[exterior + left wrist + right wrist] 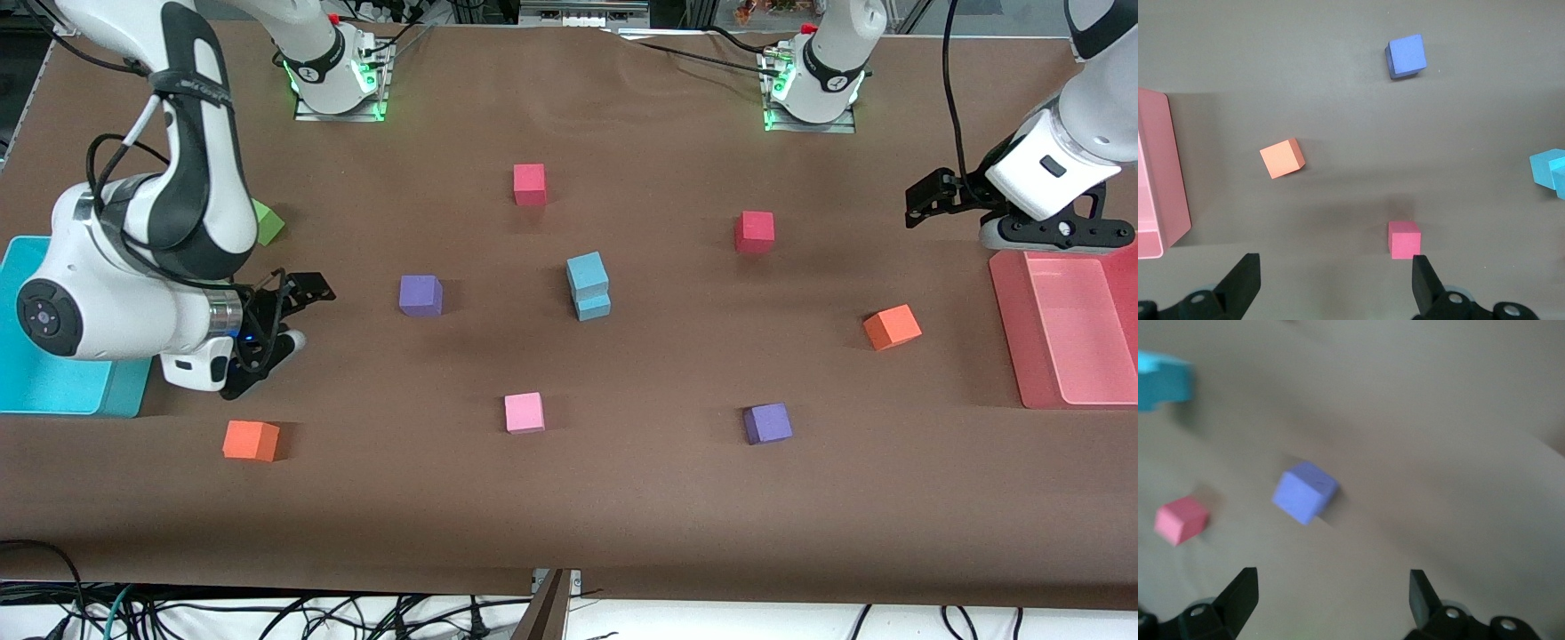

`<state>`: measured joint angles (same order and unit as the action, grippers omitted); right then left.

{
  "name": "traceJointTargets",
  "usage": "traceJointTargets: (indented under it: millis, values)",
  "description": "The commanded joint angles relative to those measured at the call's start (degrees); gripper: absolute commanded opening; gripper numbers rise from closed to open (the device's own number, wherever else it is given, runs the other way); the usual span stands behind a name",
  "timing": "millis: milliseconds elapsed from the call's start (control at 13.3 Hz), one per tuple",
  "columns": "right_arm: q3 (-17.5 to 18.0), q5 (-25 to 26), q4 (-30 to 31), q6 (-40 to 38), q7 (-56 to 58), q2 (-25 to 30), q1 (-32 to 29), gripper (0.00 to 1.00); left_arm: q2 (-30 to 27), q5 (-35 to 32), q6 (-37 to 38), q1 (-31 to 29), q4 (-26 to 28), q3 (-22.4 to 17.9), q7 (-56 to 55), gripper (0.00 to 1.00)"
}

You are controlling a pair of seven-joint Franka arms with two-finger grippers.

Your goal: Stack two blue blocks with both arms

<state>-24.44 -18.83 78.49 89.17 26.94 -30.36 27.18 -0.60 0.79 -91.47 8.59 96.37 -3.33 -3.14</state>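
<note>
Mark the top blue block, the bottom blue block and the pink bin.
top blue block [587,271], front view, top face.
bottom blue block [594,308], front view, front face.
pink bin [1009,329], front view, rim toward table centre.

The table [622,498] is wearing a matt brown paper-like cover. The blue blocks [589,284] are looking like soft matt foam; the pink tray [1009,329] is looking like smooth plastic.

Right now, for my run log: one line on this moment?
blue blocks: stacked mid-table | left gripper: open, by pink tray | right gripper: open, by cyan tray
</note>
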Motion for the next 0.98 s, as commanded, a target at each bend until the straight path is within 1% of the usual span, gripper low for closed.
traceJointTargets:
  millis: [0, 75, 150, 226, 301, 451, 527, 602, 752, 903]
  values:
    - [6.4, 12.1, 1.3, 3.0, -22.1, 6.3, -0.6, 1.0, 3.4, -0.4, 0.2, 0.0, -4.6, -0.2, 0.4, 1.0]
    - [11.6, 16.7, 3.7, 4.4, -26.5, 9.5, -4.5, 1.0, 4.2, -0.5, 0.2, 0.0, -5.7, -0.2, 0.2, 1.0]
    - [17.7, 21.4, 5.6, 5.0, -27.1, 12.8, -10.3, 1.0, 4.5, -0.5, 0.2, 0.0, -6.3, -0.2, 0.3, 1.0]
    - [23.0, 24.6, 7.7, 6.5, -27.1, 16.1, -15.8, 1.0, 4.4, -0.5, 0.2, -0.1, -6.3, -0.3, 0.4, 1.0]
    - [24.5, 25.2, 8.9, 7.9, -27.5, 19.0, -18.8, 1.0, 4.5, -0.5, 0.2, 0.0, -6.3, -0.3, 0.4, 1.0]
    - [24.6, 24.7, 10.7, 6.5, -27.2, 23.8, -23.7, 1.0, 4.6, -1.0, 0.4, 0.1, -6.3, 0.0, 0.0, 1.0]
    - [24.5, 24.3, 11.8, 4.9, -27.2, 25.9, -25.1, 1.0, 4.7, -1.3, 0.9, 0.5, -6.3, 0.2, -0.8, 1.0]
    - [24.4, 24.2, 11.9, 3.2, -27.0, 27.1, -25.8, 1.0, 5.1, -1.3, 1.2, 0.6, -6.3, 0.3, -2.7, 1.0]
    - [24.4, 24.3, 12.9, 1.6, -26.5, 27.8, -26.5, 1.0, 5.1, -1.3, 1.2, 0.7, -6.3, 0.3, -4.4, 1.0]
    - [24.3, 23.8, 15.0, 3.7, -26.3, 29.0, -27.7, 1.0, 4.9, -1.1, 1.2, 0.8, -6.5, 0.4, -4.4, 1.0]
